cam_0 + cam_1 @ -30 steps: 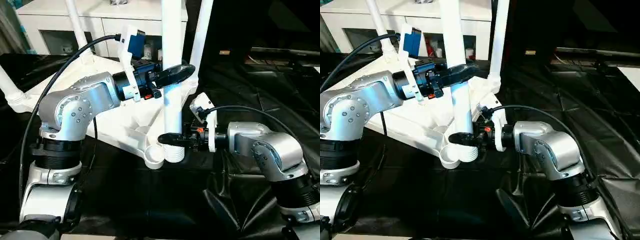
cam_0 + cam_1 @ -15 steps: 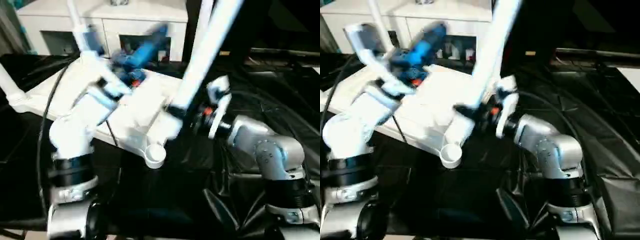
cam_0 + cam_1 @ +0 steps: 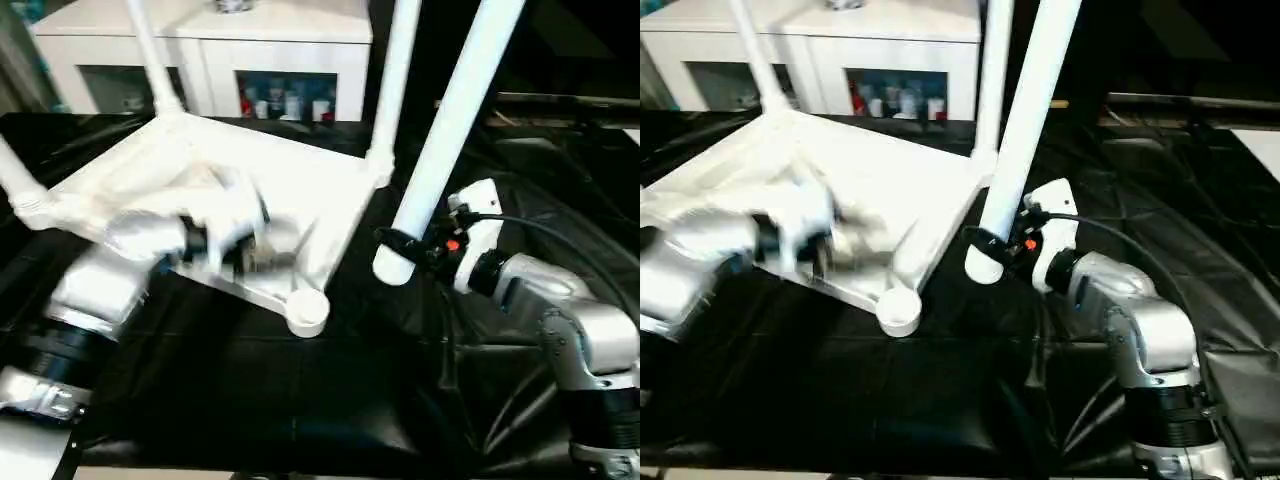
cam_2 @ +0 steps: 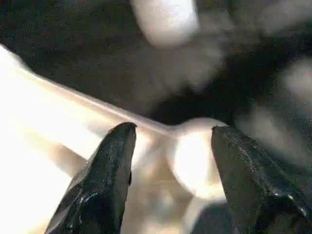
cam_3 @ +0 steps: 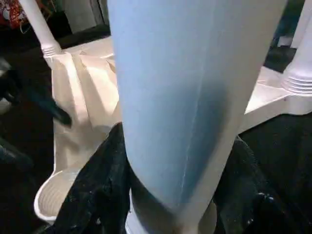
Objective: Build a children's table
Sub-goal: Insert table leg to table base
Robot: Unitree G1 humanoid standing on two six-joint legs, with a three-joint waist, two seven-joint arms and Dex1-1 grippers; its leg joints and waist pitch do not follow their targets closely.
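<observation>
The right pincer (image 3: 400,243) was clenched around the loose leg (image 3: 450,130) near its thick end. A second before, that leg had stood upright with its end beside the near corner socket (image 3: 307,311), both pincers on it. Now it had been carried off to the right and tilted, its end hanging over the black sheet (image 3: 300,400), well apart from the socket, which stood empty. The left pincer (image 4: 170,180) had let go and dropped low; its fingers (image 4: 105,180) were spread apart just above the tabletop's near corner. The right forearm (image 3: 560,300) reached in from the right, bent at the elbow. The left forearm (image 3: 110,275) lay across the near edge of the upside-down tabletop (image 3: 180,175). Three legs (image 3: 395,85) stood in the other corners, with a white cabinet (image 3: 215,50) behind.
</observation>
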